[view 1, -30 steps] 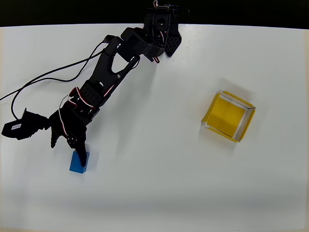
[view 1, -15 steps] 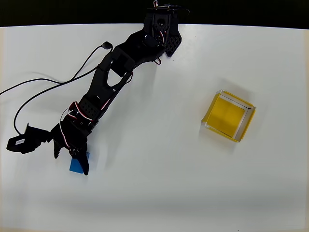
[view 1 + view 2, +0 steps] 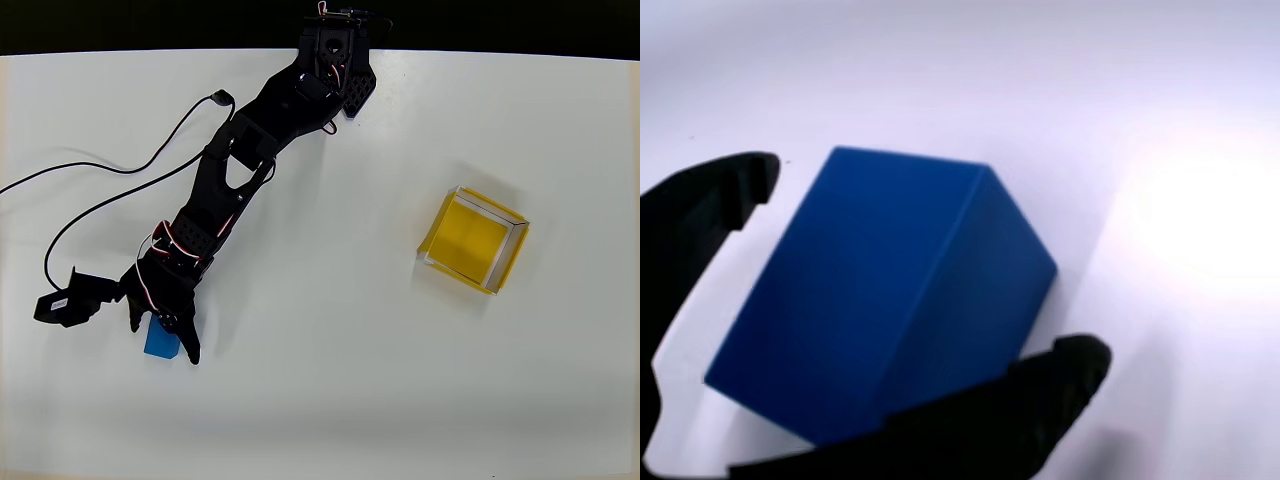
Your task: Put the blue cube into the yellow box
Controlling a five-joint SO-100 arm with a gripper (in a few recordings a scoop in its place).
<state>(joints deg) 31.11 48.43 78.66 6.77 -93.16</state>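
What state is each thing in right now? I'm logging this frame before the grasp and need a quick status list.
blue cube: lying on the table, between the open fingers, not lifted.
gripper: open, straddling the cube, one finger beside it with a gap, the other at its lower edge.
yellow box: open-topped, nothing inside, standing apart on the right of the overhead view.
table: white, carrying cube, box and arm.

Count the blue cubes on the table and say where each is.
1. The blue cube lies near the table's left front in the overhead view, between the fingers of the open claw, far from the yellow box.
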